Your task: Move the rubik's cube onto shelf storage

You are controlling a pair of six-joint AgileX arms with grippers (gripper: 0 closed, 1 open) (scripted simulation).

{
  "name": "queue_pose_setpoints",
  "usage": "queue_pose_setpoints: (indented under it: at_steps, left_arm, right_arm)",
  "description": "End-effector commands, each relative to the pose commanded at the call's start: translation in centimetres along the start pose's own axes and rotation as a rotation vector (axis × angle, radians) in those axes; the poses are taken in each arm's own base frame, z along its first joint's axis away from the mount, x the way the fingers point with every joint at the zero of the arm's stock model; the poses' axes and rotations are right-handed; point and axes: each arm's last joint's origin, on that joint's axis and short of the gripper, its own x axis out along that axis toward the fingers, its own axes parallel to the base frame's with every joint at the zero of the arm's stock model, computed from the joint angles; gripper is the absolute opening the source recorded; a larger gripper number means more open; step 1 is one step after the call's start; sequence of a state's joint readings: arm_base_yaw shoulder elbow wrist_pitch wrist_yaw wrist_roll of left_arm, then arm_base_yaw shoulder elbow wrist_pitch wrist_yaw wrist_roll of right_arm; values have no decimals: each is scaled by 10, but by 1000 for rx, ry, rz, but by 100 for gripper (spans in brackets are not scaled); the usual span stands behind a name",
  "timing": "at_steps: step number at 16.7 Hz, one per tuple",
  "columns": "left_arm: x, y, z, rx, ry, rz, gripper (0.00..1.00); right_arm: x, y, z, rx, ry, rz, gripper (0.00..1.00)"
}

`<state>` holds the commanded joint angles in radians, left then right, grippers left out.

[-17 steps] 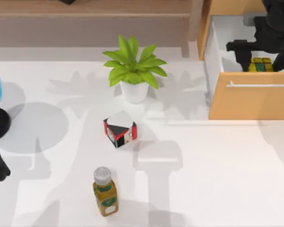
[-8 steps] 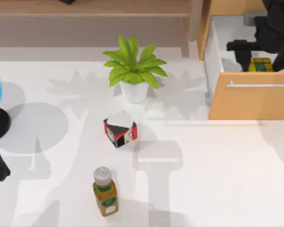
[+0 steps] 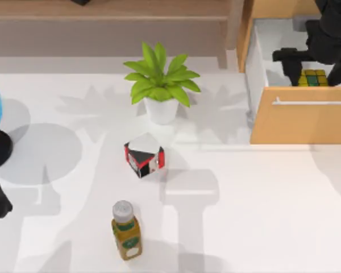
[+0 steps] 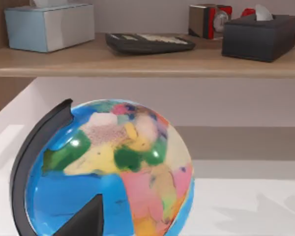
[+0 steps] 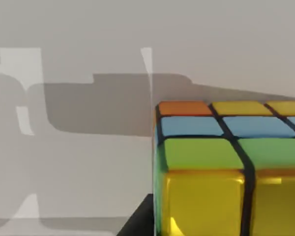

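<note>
Lying inside the open drawer (image 3: 307,116) of an orange-tan cabinet at the bench's far right, the rubik's cube (image 3: 313,78) is seen from above with yellow and green squares upward, close behind the drawer's front panel with its silver handle. The right tool (image 3: 317,63) is positioned over the cube within the drawer; how far its fingers are parted, and whether the cube is gripped, cannot be told. From the right wrist, the cube (image 5: 231,169) is shown close against the drawer's pale grey floor, with orange, blue, green and yellow squares.

The white bench (image 3: 261,210) is crossed by soft grey shadows. A potted plant (image 3: 161,85) is set toward the back, a red-black-white box (image 3: 144,156) lies near the middle, and a bottle (image 3: 125,230) stands nearer the front. A globe (image 4: 108,169) is placed at the left edge, just in front of the parked left arm's wrist camera.

The shelf storage (image 3: 108,11) runs along the back wall; on it, tissue boxes (image 4: 259,29), a calculator (image 4: 150,43) and a small clock (image 4: 211,19) are seen.
</note>
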<state>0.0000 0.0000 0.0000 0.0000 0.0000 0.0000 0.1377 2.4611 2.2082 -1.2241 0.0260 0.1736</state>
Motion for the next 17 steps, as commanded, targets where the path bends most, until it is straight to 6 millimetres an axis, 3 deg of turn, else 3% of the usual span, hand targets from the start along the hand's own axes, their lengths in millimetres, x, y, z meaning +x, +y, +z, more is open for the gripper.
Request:
queue_pose_setpoints:
  at_steps: [8, 17]
  left_arm:
    - [0, 0, 0, 0, 0, 0, 100]
    - [0, 0, 0, 0, 0, 0, 100]
  right_arm:
    - [-27, 0, -3, -5, 14, -19, 0]
    - [-29, 0, 2, -1, -1, 3, 0]
